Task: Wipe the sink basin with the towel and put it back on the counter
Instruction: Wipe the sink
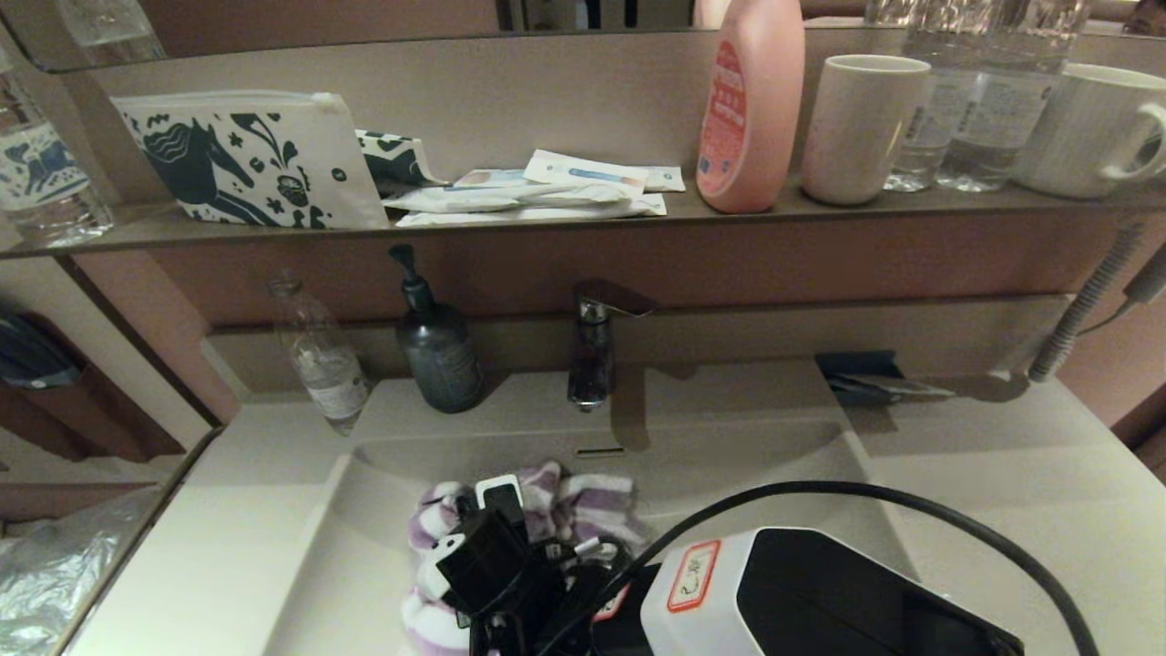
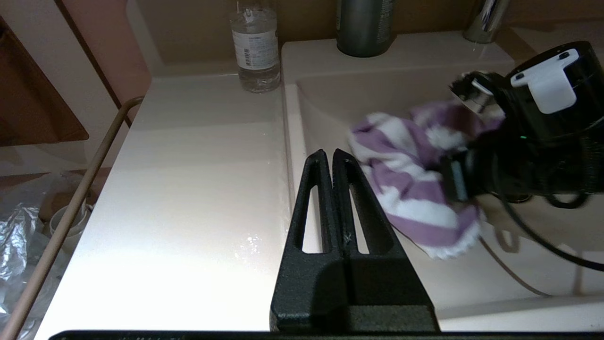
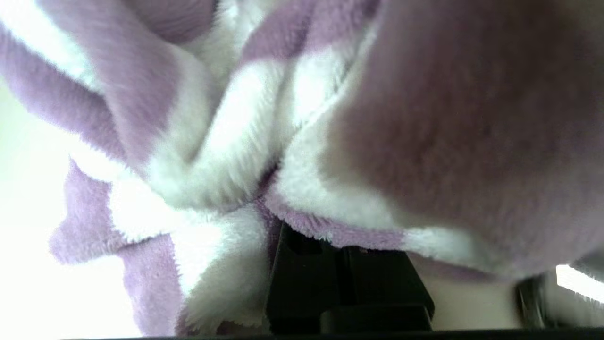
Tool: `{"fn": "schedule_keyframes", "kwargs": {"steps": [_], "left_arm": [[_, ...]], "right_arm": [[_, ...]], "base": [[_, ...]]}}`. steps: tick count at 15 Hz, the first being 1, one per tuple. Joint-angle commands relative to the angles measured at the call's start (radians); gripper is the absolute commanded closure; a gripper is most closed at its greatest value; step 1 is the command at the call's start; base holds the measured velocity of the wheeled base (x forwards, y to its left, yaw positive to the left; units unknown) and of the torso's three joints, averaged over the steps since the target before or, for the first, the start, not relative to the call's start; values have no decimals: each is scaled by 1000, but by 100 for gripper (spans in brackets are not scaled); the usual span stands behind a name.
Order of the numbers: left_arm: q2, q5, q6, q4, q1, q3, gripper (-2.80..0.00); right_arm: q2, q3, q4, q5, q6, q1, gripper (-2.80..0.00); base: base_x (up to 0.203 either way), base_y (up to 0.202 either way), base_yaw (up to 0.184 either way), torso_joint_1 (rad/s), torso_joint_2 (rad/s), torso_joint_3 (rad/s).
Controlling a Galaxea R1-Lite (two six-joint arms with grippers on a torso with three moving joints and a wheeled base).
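The purple-and-white striped towel (image 1: 583, 501) (image 2: 406, 189) is bunched inside the off-white sink basin (image 1: 747, 456) (image 2: 358, 99), towards its left half. My right gripper (image 1: 474, 569) (image 3: 339, 257) is shut on the towel, whose folds (image 3: 212, 141) cover the fingertips and fill the right wrist view. The drain plug is hidden; the overflow slot (image 1: 599, 452) shows on the back wall. My left gripper (image 2: 332, 156) is shut and empty, hanging over the basin's left rim beside the counter (image 2: 198, 179) (image 1: 1020, 492). It is outside the head view.
A chrome faucet (image 1: 597, 346), dark pump bottle (image 1: 439, 355) and clear bottle (image 1: 321, 360) stand behind the basin. The shelf (image 1: 510, 223) above holds a horse-print pouch (image 1: 250, 159), sachets, a pink bottle (image 1: 751, 100) and mugs. A rail (image 2: 71, 212) borders the left counter.
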Motion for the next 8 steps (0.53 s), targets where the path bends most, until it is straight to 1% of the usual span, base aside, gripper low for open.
{"fn": "schedule_keyframes", "kwargs": {"steps": [1, 5, 8], "left_arm": [[1, 0, 0, -1, 0, 0, 0], [1, 0, 1, -1, 0, 0, 0], [1, 0, 1, -1, 0, 0, 0]], "right_arm": [[35, -11, -123, -35, -84, -4, 0], [61, -5, -282, -110, -175, -11, 0], [45, 7, -334, -159, -216, -28, 0]], "base": [[0, 0, 0, 0, 0, 0], [0, 0, 0, 0, 0, 0], [0, 0, 0, 0, 0, 0]]}}
